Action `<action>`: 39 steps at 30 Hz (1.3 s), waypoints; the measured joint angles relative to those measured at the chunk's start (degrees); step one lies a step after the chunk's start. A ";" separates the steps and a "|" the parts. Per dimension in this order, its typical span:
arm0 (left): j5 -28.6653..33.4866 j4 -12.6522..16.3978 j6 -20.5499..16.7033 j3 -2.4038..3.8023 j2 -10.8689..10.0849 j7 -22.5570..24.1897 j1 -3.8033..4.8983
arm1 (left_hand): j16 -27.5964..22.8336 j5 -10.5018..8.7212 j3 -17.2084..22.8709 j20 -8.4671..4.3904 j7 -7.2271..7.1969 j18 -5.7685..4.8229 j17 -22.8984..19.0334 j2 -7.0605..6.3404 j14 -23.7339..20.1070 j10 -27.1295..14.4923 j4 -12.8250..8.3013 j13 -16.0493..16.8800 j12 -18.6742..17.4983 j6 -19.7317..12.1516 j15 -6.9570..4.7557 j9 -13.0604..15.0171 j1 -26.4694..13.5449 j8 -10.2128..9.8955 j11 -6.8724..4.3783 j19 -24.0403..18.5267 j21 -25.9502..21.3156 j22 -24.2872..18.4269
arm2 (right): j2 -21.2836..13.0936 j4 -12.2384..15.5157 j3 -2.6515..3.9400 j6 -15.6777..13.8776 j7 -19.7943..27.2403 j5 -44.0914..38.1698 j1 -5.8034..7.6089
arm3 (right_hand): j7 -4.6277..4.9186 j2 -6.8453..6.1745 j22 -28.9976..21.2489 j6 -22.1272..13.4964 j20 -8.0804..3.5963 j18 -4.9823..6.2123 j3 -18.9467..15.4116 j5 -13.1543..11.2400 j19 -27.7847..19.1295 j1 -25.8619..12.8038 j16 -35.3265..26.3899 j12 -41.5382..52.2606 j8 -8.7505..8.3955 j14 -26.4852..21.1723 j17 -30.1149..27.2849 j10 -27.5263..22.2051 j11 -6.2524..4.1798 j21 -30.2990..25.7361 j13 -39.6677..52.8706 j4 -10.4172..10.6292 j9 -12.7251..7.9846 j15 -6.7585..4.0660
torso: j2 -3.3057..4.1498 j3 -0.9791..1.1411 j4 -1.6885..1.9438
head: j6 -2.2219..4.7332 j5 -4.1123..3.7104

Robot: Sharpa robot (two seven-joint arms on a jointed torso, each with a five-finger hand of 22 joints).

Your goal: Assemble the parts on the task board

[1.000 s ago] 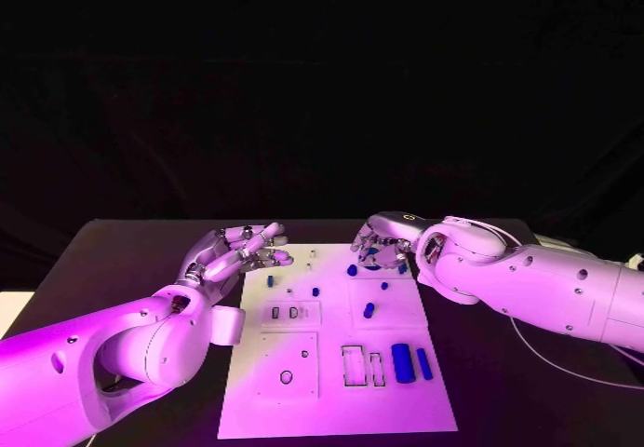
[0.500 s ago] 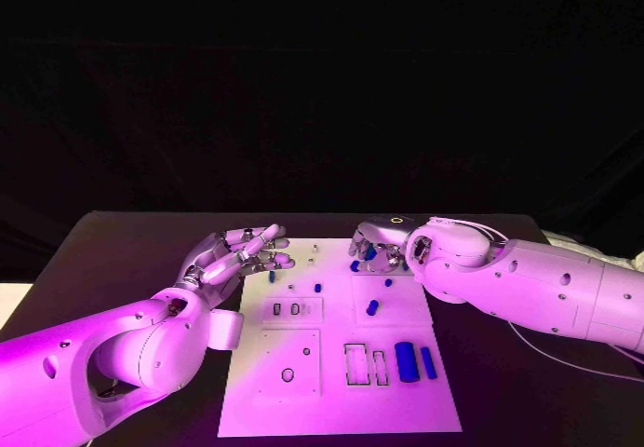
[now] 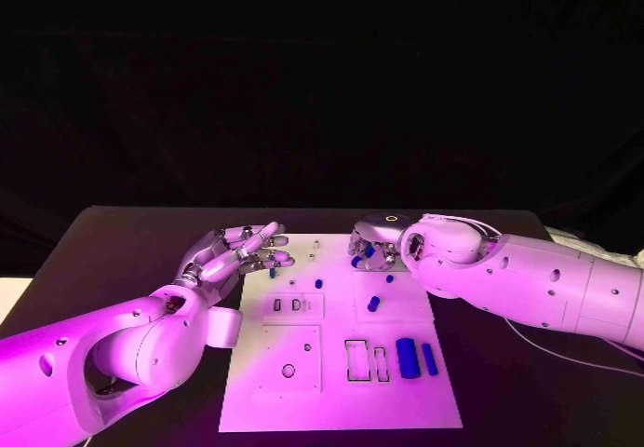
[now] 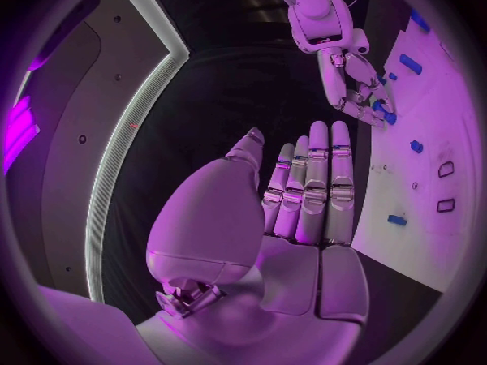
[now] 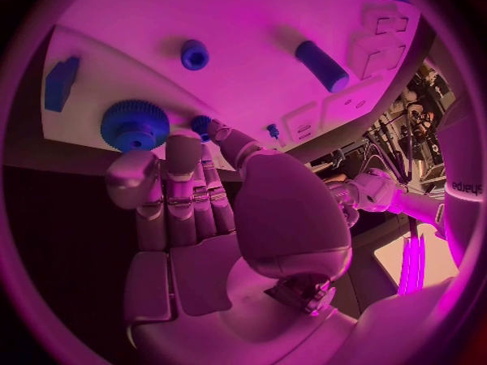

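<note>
the white task board (image 3: 339, 372) lies flat in the middle of the black bench (image 3: 108, 251), with small blue parts (image 3: 407, 358) lying on it and some empty slots cut into it near the front. the right hand (image 3: 374, 247) is at the far edge of the board with its fingertips (image 5: 183, 150) right by a blue gear (image 5: 133, 125), a part the right wrist view shows clearly, but i cannot tell if it grips it. the left hand (image 3: 239, 251) hangs over the board's left side with fingers straight and apart, holding nothing.
</note>
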 measured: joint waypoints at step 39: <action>0.07 0.19 0.17 0.02 -0.11 -0.73 0.06 | 0.00 0.00 -0.16 0.00 0.00 0.00 0.40 0.00 0.00 0.00 -0.16 -0.01 -0.24 0.00 0.00 0.00 0.00 -0.25 0.00 0.00 -0.21 -0.09 | 1.11 -0.10 0.15 -6.09 -0.06 -0.03 -0.09 | -0.60 2.03 6.99 3.84 -0.01 -0.67 4.21 -2.35 0.42 2.04 7.86 -0.02 0.44 0.00 7.57 2.79 -0.92 5.54 0.11 1.33 1.09 0.01 | 0.30 -0.09 0.45 | -0.06 -0.49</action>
